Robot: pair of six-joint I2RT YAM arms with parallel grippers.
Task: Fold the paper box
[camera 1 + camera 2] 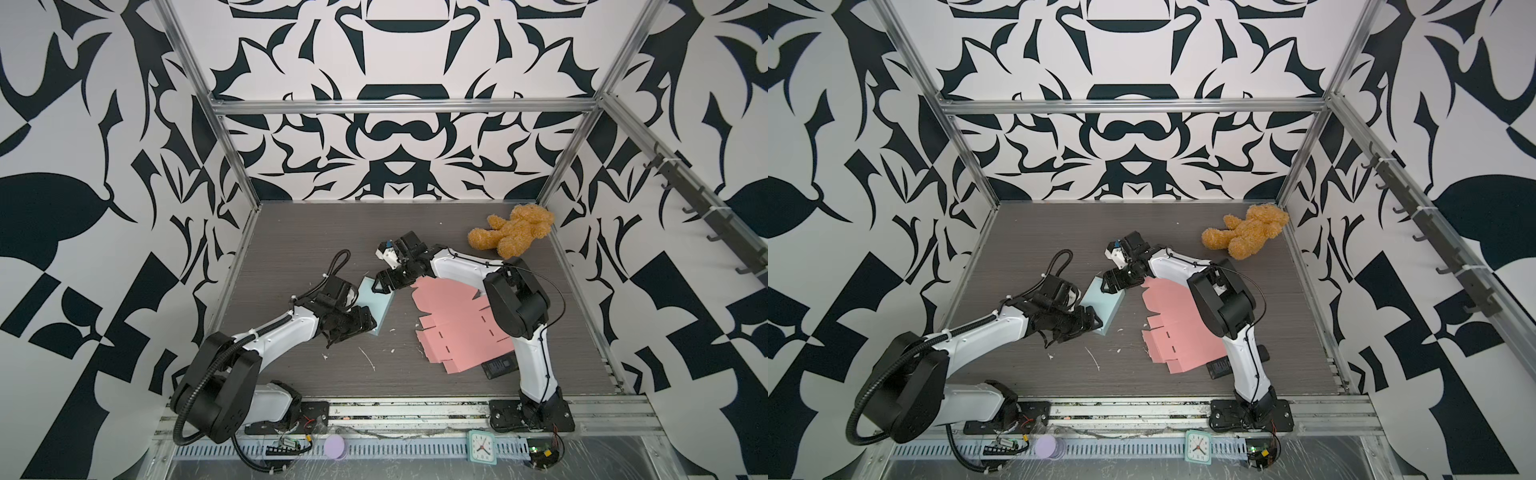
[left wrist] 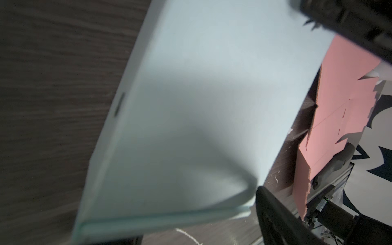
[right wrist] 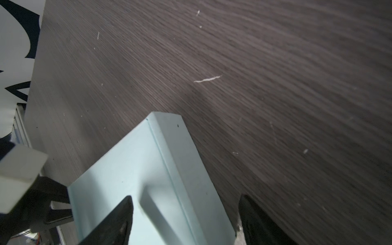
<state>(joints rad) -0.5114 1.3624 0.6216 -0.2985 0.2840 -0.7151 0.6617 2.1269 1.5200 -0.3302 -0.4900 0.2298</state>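
Observation:
The paper box (image 1: pixel 379 309) (image 1: pixel 1104 306) is pale blue and lies folded up on the dark wood table (image 1: pixel 299 249), lid side up. My left gripper (image 1: pixel 365 322) (image 1: pixel 1089 323) stands open at its near end. In the left wrist view the box (image 2: pixel 201 106) fills the picture, its end edge lying between the spread jaws of the left gripper (image 2: pixel 195 218). My right gripper (image 1: pixel 384 287) (image 1: pixel 1112 286) is open over the far end. In the right wrist view one jaw is above the box (image 3: pixel 127 180) top and one beyond its side wall, the right gripper (image 3: pixel 186 199) straddling that wall.
Flat pink box blanks (image 1: pixel 453 328) lie right of the box, partly under the right arm. A small black device (image 1: pixel 500 368) sits by their near corner. A brown teddy bear (image 1: pixel 513 232) lies at the back right. White paper scraps (image 1: pixel 368 357) litter the table's front.

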